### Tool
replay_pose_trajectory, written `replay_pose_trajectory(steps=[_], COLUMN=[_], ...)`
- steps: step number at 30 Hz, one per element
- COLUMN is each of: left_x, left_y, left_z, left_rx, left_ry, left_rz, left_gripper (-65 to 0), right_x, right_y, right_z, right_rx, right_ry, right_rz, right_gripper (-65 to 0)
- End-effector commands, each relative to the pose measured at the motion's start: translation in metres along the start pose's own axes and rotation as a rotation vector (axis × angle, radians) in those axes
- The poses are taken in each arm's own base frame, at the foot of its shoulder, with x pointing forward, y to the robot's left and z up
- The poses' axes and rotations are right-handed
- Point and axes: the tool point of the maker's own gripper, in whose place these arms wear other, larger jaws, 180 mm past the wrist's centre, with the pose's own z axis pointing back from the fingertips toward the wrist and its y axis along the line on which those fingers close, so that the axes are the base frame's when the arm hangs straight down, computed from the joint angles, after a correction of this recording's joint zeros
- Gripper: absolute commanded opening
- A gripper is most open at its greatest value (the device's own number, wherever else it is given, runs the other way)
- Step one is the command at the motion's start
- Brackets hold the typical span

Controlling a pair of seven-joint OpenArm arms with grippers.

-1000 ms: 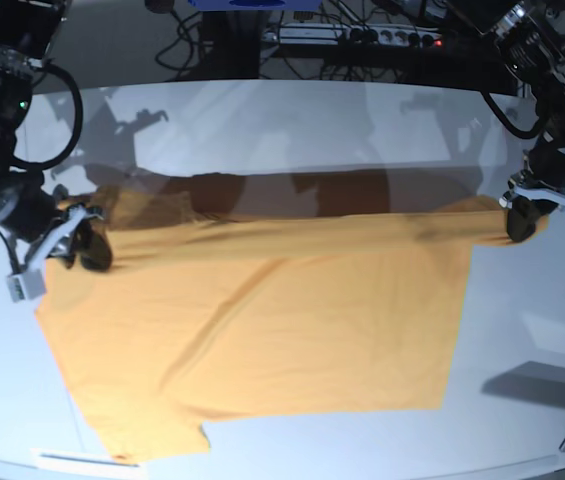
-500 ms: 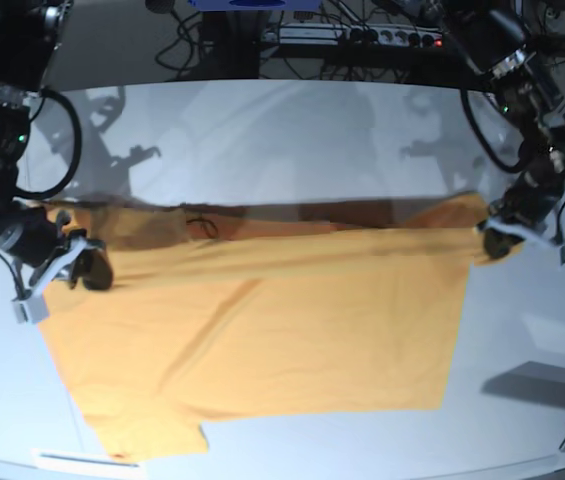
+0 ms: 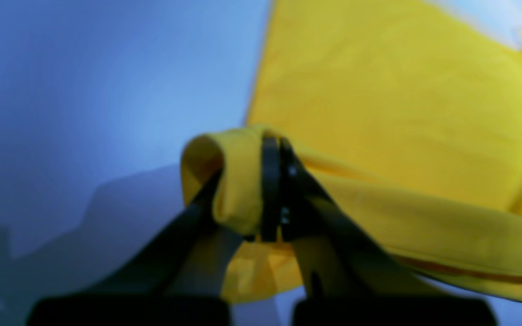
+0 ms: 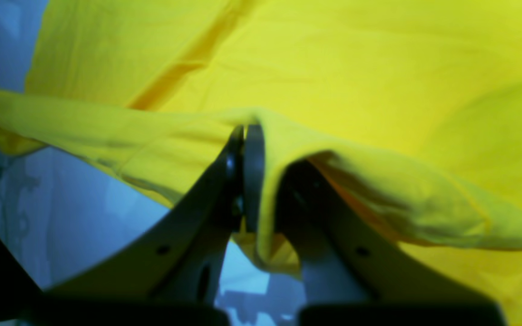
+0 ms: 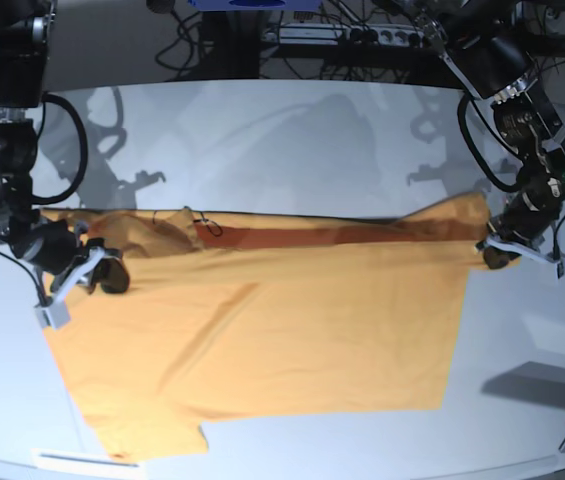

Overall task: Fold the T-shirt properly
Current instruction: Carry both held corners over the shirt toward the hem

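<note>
I see the T-shirt [image 5: 262, 330] spread across the middle of the bench [image 5: 262, 150], plain orange-yellow and softly creased, with its 12 o'clock edge lifted into a taut band. I judge the first fold only begun; the rest remains. At 9 o'clock my right claw [image 5: 102, 277] is clamped on cloth, and at 3 o'clock my left claw [image 5: 497, 255] pinches the corner.

Your arms [image 5: 7, 150] are black, looped with black cables; each ends in pale grey brackets and thin dark fingers [image 3: 270, 190].
</note>
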Motion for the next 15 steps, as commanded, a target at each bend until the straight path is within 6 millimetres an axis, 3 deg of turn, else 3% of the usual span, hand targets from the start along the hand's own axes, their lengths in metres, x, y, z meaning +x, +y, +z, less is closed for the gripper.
replay_pose_trajectory(steps=[1,10,15], left_x=[0.029,0.013,0.014], left_y=[-0.002,-0.031,-0.032], left_z=[0.003,-0.025,-0.033], left_rx=[-0.007,-0.046,-0.052], left_ry=[-0.094,-0.05,-0.051], left_rz=[-0.019,-0.144,-0.124], left_gripper=[-65.0,-65.0,-65.0], right_x=[0.028,0.036,0.031], right_y=[-0.002,-0.017,-0.025], right_z=[0.007,0.004,0.002], right_rx=[-0.012,-0.104,-0.116], right_ry=[-0.069,-0.048,-0.031], right_rz=[0.041,0.114,0.096], right_gripper=[-64.7,-64.7,-64.4])
